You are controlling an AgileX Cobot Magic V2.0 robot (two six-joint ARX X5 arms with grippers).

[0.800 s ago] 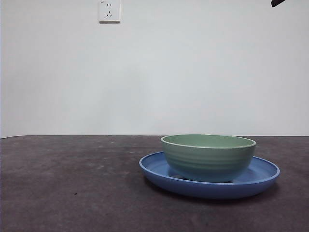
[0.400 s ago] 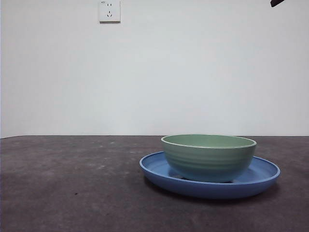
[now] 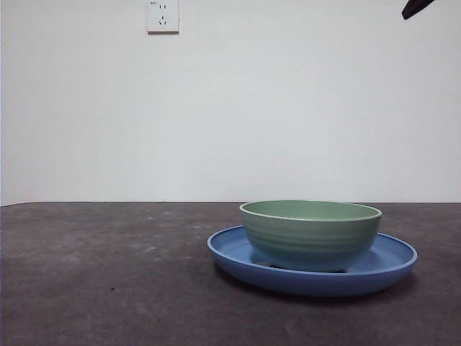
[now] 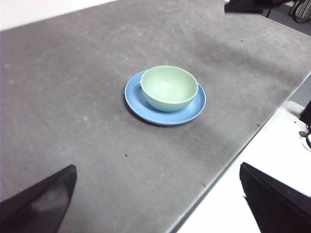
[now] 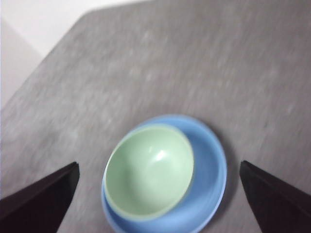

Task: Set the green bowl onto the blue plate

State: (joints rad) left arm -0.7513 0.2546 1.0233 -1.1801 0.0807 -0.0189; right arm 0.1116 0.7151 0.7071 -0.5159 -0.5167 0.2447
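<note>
the bowl (image 3: pixel 310 234) sits upright on the plate (image 3: pixel 389 261), its base resting inside the plate's rim, a little off the plate's middle so more blue shows on one side. both stand on the dark grey table (image 3: pixel 108 274).

the right hand (image 5: pixel 158 204) hangs above them, its two jaws spread wide with nothing between them. the bowl and plate lie ahead of and below the gap, clear of both jaws. that wrist view is blurred.

the left hand (image 4: pixel 158 204) is well back from the bowl (image 4: pixel 169 87) and plate (image 4: pixel 146 108), high over the table (image 4: pixel 73 97) near its edge. its jaws are spread too and hold nothing. the bowl and plate lie ahead of it, well apart from its tips.

a black tip (image 3: pixel 416 7) of an arm shows in the front view's top corner, far above the bowl. a white wall socket (image 3: pixel 163 16) is on the wall behind.

the bowl (image 5: pixel 149 170) is empty, pale green inside, with the plate (image 5: pixel 209 165) showing around it.
</note>
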